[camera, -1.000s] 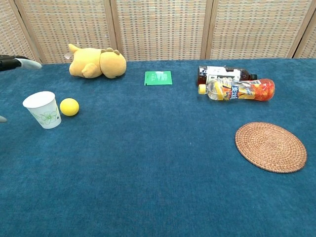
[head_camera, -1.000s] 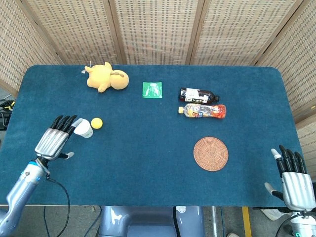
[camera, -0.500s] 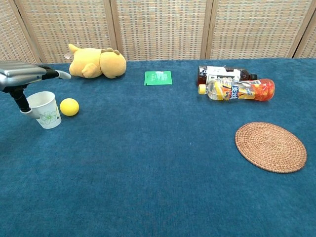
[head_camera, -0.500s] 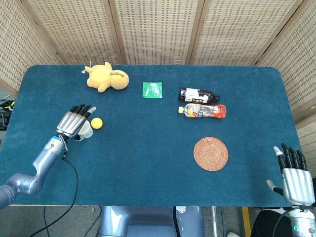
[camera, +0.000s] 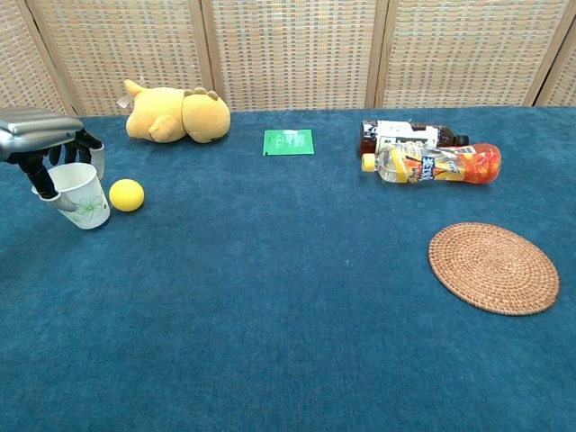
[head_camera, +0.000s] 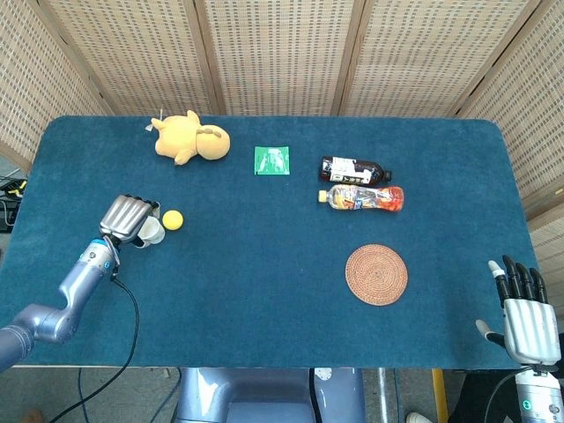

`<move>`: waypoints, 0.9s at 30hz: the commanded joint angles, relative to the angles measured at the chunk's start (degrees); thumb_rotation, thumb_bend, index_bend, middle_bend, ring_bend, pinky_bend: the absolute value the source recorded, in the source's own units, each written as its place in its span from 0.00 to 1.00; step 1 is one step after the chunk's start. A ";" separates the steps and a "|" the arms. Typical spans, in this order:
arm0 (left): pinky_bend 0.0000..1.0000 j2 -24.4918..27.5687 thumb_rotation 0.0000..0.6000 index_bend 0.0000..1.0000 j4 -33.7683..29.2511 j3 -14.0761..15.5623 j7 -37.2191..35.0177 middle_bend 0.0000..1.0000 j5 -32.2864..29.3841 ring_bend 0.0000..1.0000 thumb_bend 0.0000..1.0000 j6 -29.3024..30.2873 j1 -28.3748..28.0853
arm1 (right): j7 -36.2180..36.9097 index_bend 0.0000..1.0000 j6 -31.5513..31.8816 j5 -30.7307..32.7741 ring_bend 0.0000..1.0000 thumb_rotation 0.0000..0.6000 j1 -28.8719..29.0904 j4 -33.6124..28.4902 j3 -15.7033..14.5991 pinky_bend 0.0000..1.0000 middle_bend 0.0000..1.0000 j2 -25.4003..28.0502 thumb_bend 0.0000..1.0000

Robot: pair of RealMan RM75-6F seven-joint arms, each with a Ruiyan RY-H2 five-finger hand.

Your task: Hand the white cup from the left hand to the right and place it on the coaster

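The small white paper cup with a faint green print [camera: 79,194] stands near the left edge of the blue-carpeted table [head_camera: 264,264], tilted a little in the chest view. The robot's left hand [head_camera: 126,219] sits over it from the left, its dark fingers [camera: 40,176] curled down around the rim and upper wall, so the cup is clasped while its base still looks to be on the cloth; whether the base has lifted I cannot tell. Just to the right of the cup lies a small yellow ball [camera: 126,194], close but apart from it.

The round woven rattan coaster [head_camera: 376,274] lies toward the right half of the table, nearer the front edge, with nothing on it. The right hand [head_camera: 528,315] hangs off the front right corner, holding nothing, fingers straight and slightly apart.

Near the far edge, a yellow plush toy [head_camera: 191,138] lies on its side toward the far left corner, and a flat green packet [head_camera: 271,160] lies right of it. Further right, a dark bottle with a white label [head_camera: 354,169] and a clear bottle with an orange-red label [head_camera: 363,197] lie on their sides, one just behind the other.
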 commanded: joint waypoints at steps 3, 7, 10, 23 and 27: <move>0.41 4.84 1.00 0.43 -7.99 -0.30 -3.17 0.50 3.80 0.42 0.08 4.96 0.93 | 0.41 0.08 0.38 -0.17 0.00 1.00 -0.10 -0.31 -0.03 0.00 0.00 0.26 0.00; 0.43 10.55 1.00 0.43 -21.18 -0.17 -1.43 0.50 11.03 0.43 0.09 8.12 -0.82 | 0.76 0.08 0.47 -0.02 0.00 1.00 -0.08 -0.45 0.04 0.00 0.00 0.49 0.00; 0.43 10.29 1.00 0.43 -26.07 -0.42 3.46 0.50 13.52 0.43 0.10 7.44 -3.54 | 0.95 0.08 0.43 0.69 0.00 1.00 -0.02 -0.16 0.37 0.00 0.00 0.57 0.00; 0.43 -2.51 1.00 0.43 -26.27 -1.94 18.62 0.49 7.62 0.42 0.11 -3.96 -15.76 | 1.53 0.08 -0.18 4.21 0.00 1.00 0.36 0.97 1.89 0.00 0.00 0.73 0.00; 0.43 -6.63 1.00 0.43 -23.00 -2.04 22.01 0.49 3.54 0.42 0.11 -6.63 -18.97 | 1.80 0.08 -0.61 5.89 0.00 1.00 0.46 1.66 2.46 0.00 0.00 0.69 0.00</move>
